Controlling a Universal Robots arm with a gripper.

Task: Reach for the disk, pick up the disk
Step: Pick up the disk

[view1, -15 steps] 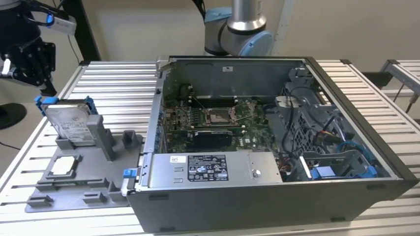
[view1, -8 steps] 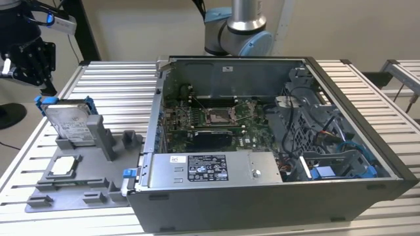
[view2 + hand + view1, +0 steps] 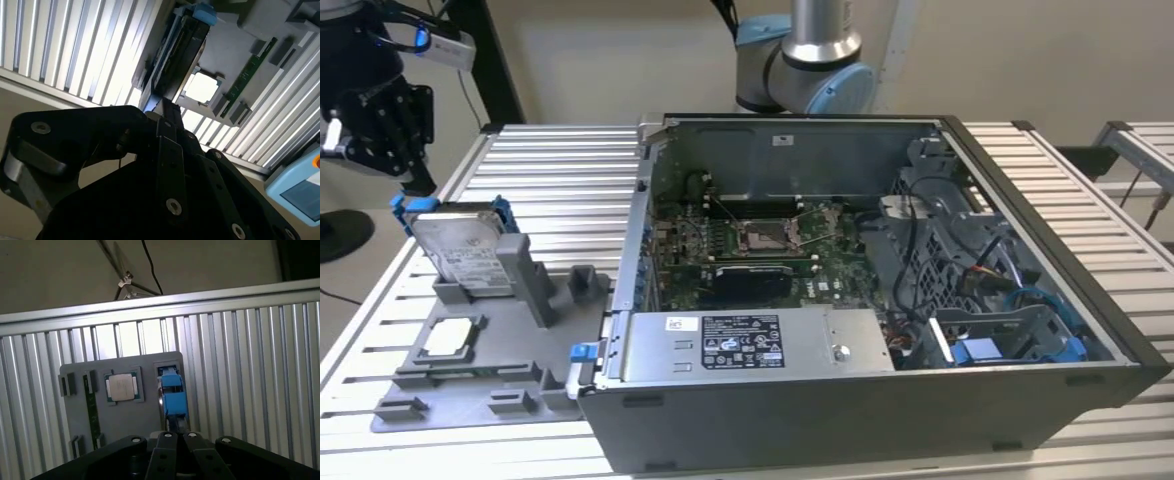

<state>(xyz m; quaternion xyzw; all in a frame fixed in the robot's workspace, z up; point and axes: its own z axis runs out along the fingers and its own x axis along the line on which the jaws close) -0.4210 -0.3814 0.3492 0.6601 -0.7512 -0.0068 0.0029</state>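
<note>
- Gripper (image 3: 419,186) in the exterior view hangs at the upper corner of the disk (image 3: 460,245), right by the blue frame's edge. It is wide open; I cannot tell whether it touches.
- The disk stands on edge in a slot of the grey tray (image 3: 454,390) on the slatted tabletop (image 3: 547,170).
- The open computer case (image 3: 881,410) rises just beside the tray on the exterior view's right. Bare slats lie behind the disk and on the exterior view's left.
- In the second wrist view, the gripper (image 3: 161,106) meets the disk (image 3: 175,55) edge-on. A chip (image 3: 202,87) and a green memory stick (image 3: 247,75) lie beside it in the tray.
- In the first wrist view, the disk (image 3: 174,392) shows its blue edge just beyond the gripper (image 3: 176,427), near the tray's border. Open slats run alongside.
</note>
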